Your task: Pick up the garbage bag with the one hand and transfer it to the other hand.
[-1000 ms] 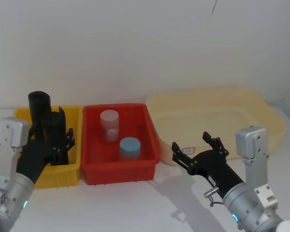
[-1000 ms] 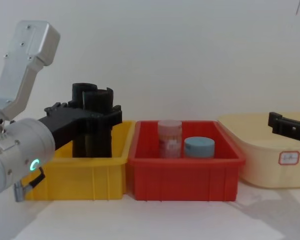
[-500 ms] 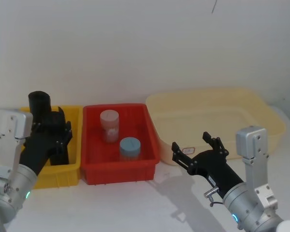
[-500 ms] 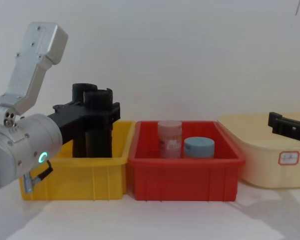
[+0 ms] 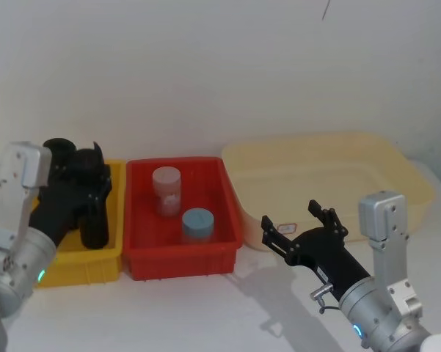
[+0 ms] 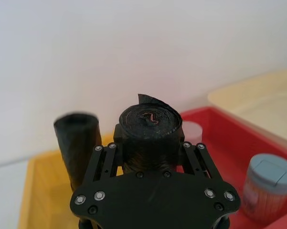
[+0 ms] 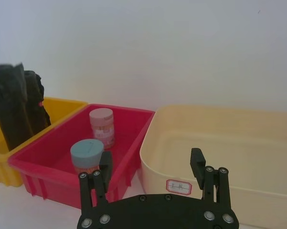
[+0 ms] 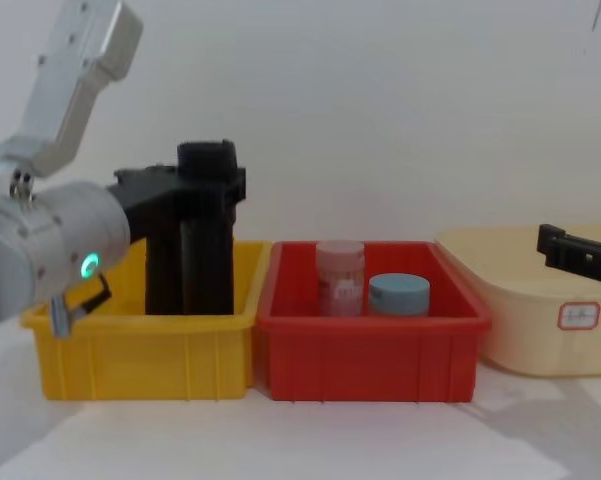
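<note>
Your left pincer (image 8: 220, 187) clenches the garbage bag (image 8: 208, 270) inside the yellow bin (image 8: 140, 350); lift straight, clearing the neighbouring roll (image 8: 163, 270), toward your released right pincer (image 5: 290, 218), well right of the bin.

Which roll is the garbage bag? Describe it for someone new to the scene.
Find the yellow bin, leftmost of three containers; it holds two black rolls. The garbage bag is the roll on the red bin's side, clamped between the left gripper's fingers, with a loose flap at its top.

Left gripper (image 6: 148, 138) high, jaws clamped; right gripper (image 5: 290, 218) about as high, jaws spread.
</note>
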`<state>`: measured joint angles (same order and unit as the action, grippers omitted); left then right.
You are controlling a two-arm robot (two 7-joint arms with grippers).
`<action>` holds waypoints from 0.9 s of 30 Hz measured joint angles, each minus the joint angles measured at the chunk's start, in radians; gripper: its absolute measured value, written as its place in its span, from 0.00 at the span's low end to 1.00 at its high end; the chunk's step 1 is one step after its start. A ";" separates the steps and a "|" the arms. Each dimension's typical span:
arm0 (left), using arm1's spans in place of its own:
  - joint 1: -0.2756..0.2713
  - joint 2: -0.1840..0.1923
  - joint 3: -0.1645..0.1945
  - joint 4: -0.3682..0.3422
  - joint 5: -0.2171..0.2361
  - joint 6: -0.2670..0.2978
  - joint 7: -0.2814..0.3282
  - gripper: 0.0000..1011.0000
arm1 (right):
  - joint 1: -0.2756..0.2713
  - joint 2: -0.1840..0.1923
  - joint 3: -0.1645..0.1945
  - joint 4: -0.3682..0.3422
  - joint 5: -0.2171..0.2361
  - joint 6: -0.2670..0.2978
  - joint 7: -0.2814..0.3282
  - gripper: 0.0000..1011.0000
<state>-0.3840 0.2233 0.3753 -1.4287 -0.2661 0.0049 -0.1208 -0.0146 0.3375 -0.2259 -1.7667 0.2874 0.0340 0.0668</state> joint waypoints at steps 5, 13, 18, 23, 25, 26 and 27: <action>-0.023 0.014 0.002 -0.046 0.011 0.034 -0.018 0.54 | 0.000 0.000 0.000 0.000 0.000 0.000 0.000 0.99; -0.106 0.034 0.026 -0.105 0.033 0.091 -0.080 0.54 | 0.000 0.000 0.000 0.000 0.000 0.000 0.000 0.99; -0.164 0.034 0.047 -0.108 0.042 0.111 -0.130 0.54 | 0.000 0.000 0.000 0.000 0.000 0.000 0.000 0.99; -0.224 0.018 0.075 -0.076 0.043 0.118 -0.188 0.54 | 0.000 0.000 0.000 0.000 0.000 0.000 0.000 0.99; -0.240 0.011 0.083 -0.063 0.042 0.118 -0.207 0.54 | 0.000 0.000 0.000 0.000 0.000 0.000 0.000 0.99; -0.256 0.002 0.092 -0.047 0.039 0.118 -0.222 0.54 | 0.000 0.000 0.000 0.000 0.000 0.000 0.000 0.99; -0.266 -0.003 0.097 -0.035 0.037 0.117 -0.230 0.54 | 0.000 0.000 0.000 0.000 0.000 0.000 0.000 0.99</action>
<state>-0.6495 0.2199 0.4725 -1.4638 -0.2289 0.1222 -0.3513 -0.0146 0.3375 -0.2258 -1.7667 0.2873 0.0341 0.0668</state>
